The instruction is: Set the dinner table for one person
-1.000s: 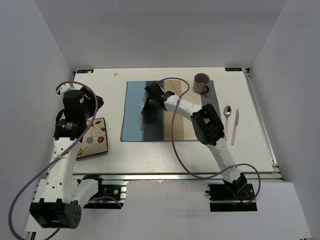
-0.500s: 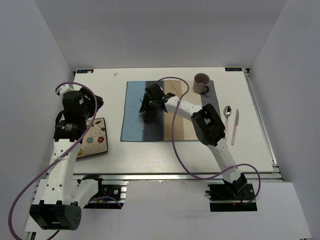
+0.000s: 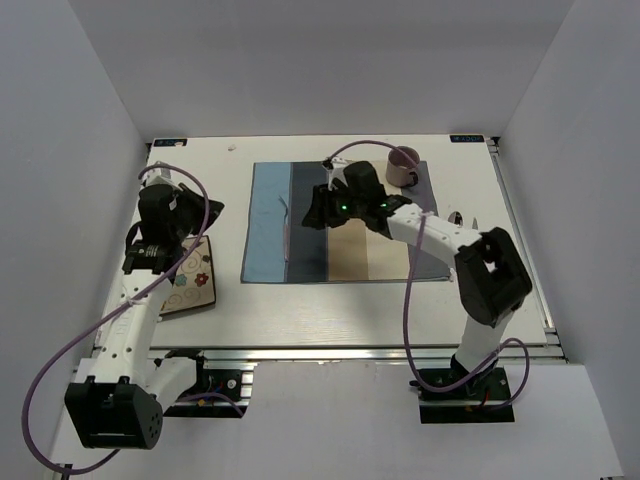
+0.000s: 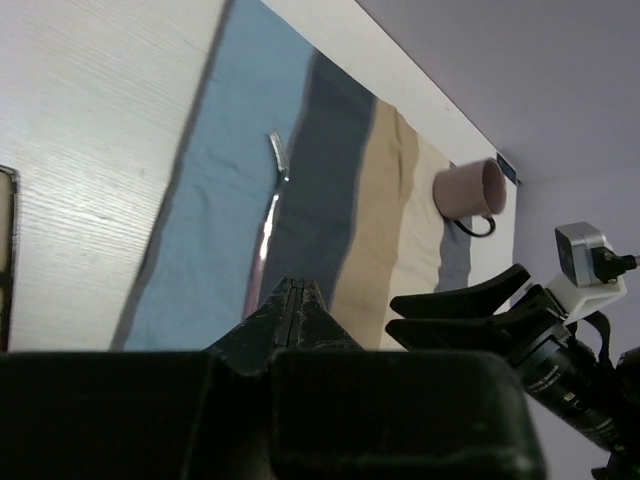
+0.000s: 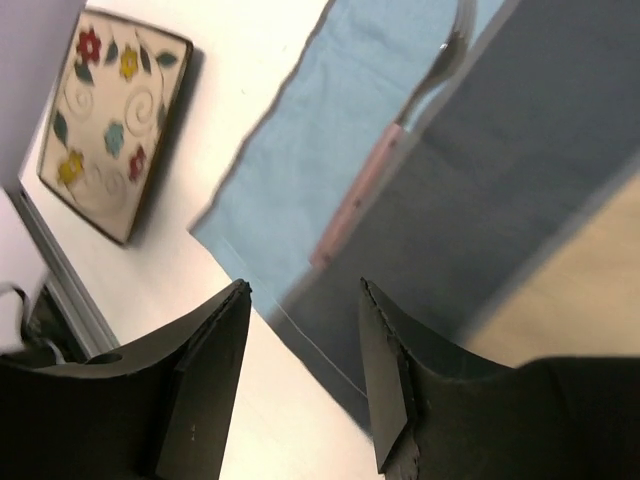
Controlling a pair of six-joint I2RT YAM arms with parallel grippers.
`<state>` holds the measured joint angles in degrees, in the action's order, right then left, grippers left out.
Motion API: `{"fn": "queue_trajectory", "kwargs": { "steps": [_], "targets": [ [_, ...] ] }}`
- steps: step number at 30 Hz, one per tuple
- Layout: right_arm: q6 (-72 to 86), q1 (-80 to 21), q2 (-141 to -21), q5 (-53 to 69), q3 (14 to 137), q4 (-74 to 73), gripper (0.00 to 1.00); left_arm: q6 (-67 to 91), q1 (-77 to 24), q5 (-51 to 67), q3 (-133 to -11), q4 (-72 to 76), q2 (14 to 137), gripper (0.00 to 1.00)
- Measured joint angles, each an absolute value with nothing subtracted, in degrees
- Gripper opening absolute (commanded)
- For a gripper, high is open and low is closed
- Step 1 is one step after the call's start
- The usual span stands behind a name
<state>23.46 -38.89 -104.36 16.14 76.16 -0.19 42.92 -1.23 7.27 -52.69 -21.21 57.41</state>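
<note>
A pink-handled fork [image 3: 287,226] lies lengthwise on the striped placemat [image 3: 345,262], at the seam between the light blue and dark stripes. My right gripper [image 3: 316,212] hovers open just to the right of it; in the right wrist view the fork [image 5: 385,165] lies beyond the empty fingertips [image 5: 305,300]. My left gripper [image 3: 212,209] is shut on nothing, over the dinner table [image 3: 330,310] left of the mat. The left wrist view shows its closed tips [image 4: 290,286] pointing toward the fork [image 4: 268,215]. A floral plate [image 3: 188,280] sits at the table's left.
A pink mug [image 3: 403,165] stands at the mat's back right corner. A bit of cutlery [image 3: 457,214] shows past my right forearm, which stretches across the mat's right half. A metal rail [image 3: 520,240] runs along the table's right edge.
My right gripper has opened, left the fork on the mat and drawn back to the right. My left gripper has shut and its arm has swung a little to the right.
</note>
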Motion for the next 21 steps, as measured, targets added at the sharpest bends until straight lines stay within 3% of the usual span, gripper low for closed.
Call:
{"fn": "queue_trajectory", "kwargs": {
  "steps": [4,8,12,17,21],
  "targets": [
    [15.2,-33.1,-100.4,23.3,73.2,-1.5,0.53,42.9,-1.2,12.9,-51.2,-16.9,59.9,0.10],
    [8.0,-25.5,-97.9,24.7,73.2,-5.5,0.54,43.2,-1.2,17.0,-49.3,-13.6,62.3,0.34],
    [3.3,-18.2,-95.4,19.6,73.2,-11.5,0.56,44.3,-1.2,19.2,-47.6,-10.6,63.9,0.50],
    [-3.9,-11.7,-93.0,17.1,70.7,-18.8,0.60,45.3,-1.2,20.2,-47.1,-8.6,65.8,0.55],
    [-8.2,-12.8,-93.4,27.2,70.3,-23.1,0.59,44.7,-1.2,17.7,-47.5,-11.4,66.5,0.55]
  ]
}}
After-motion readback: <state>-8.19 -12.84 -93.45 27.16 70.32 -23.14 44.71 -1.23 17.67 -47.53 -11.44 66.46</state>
